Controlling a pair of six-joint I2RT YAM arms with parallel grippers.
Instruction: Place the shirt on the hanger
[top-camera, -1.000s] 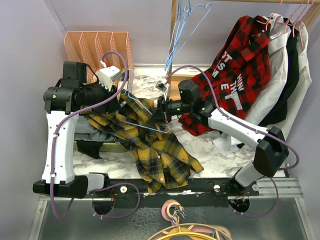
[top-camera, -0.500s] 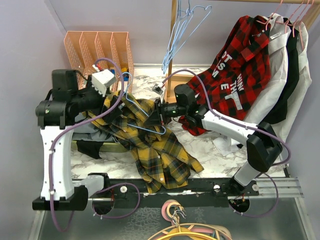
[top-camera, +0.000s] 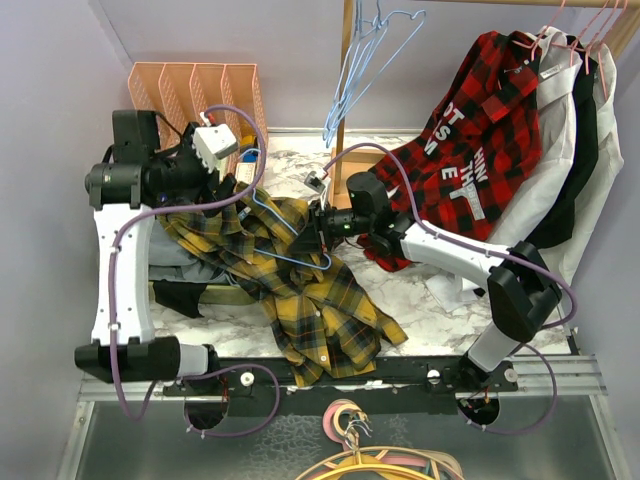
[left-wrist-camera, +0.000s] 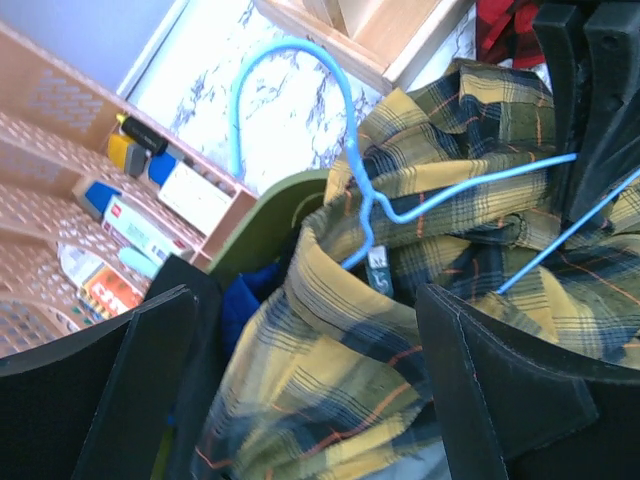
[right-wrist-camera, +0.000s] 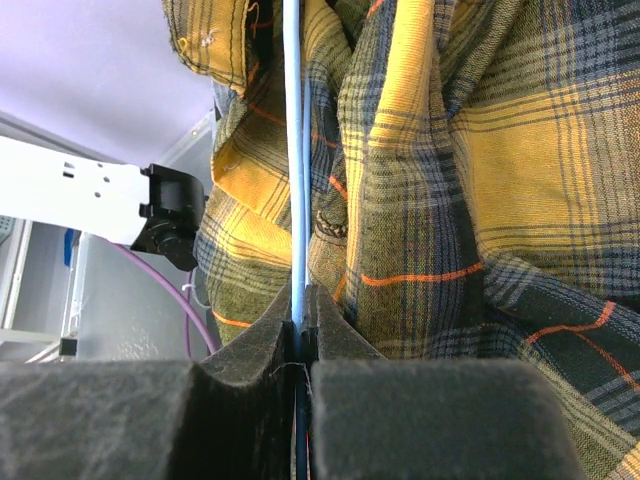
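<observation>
The shirt (top-camera: 310, 300), mustard and dark plaid, lies crumpled across the marble table, its hem at the near edge. The light-blue wire hanger (top-camera: 288, 240) sits in its collar area, hook (left-wrist-camera: 290, 95) sticking out over the table. My right gripper (top-camera: 318, 232) is shut on the hanger's wire (right-wrist-camera: 293, 150), which runs up from its pinched pads (right-wrist-camera: 345, 340) beside folds of the shirt (right-wrist-camera: 480, 150). My left gripper (top-camera: 232, 190) is open over the shirt's collar (left-wrist-camera: 330, 330). That collar lies between the spread fingers (left-wrist-camera: 500, 390) and neither finger presses on it.
A pink mesh file rack (top-camera: 200, 95) stands at the back left. More blue hangers (top-camera: 362, 60) hang from a wooden post (top-camera: 347, 110). A red-and-black plaid shirt (top-camera: 470, 140) and other garments hang at the right. Grey cloth (top-camera: 180, 265) and an olive bin (left-wrist-camera: 270, 225) lie under the shirt's left side.
My left gripper has opened, letting go of the shirt's collar, and its arm has shifted. The right gripper has moved slightly left with the hanger.
</observation>
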